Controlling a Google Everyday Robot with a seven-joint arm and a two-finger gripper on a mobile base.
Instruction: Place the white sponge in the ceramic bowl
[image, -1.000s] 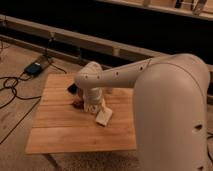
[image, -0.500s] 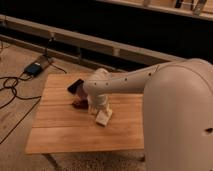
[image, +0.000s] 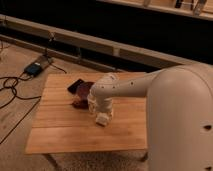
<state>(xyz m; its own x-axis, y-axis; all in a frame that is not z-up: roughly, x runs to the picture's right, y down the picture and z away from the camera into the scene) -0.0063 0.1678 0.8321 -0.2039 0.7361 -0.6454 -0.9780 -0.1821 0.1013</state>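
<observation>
The white sponge (image: 104, 119) looks light and soft. It should squash under pressure and spring back, and seems neither slippery nor fragile. A pinch across its short width, near the middle, should hold it without folding it. It sits about mid-bench, slightly toward the near edge of the wooden bench (image: 55, 135), right at the tip of the down-pointing gripper (image: 100, 113). Whether the gripper is clamped on the sponge or only over it cannot be told. The ceramic bowl (image: 84, 89) stands nearer the far edge, toward the far left corner, beside a black slab (image: 75, 84). A dark red lump (image: 79, 104) lies between bowl and sponge.
</observation>
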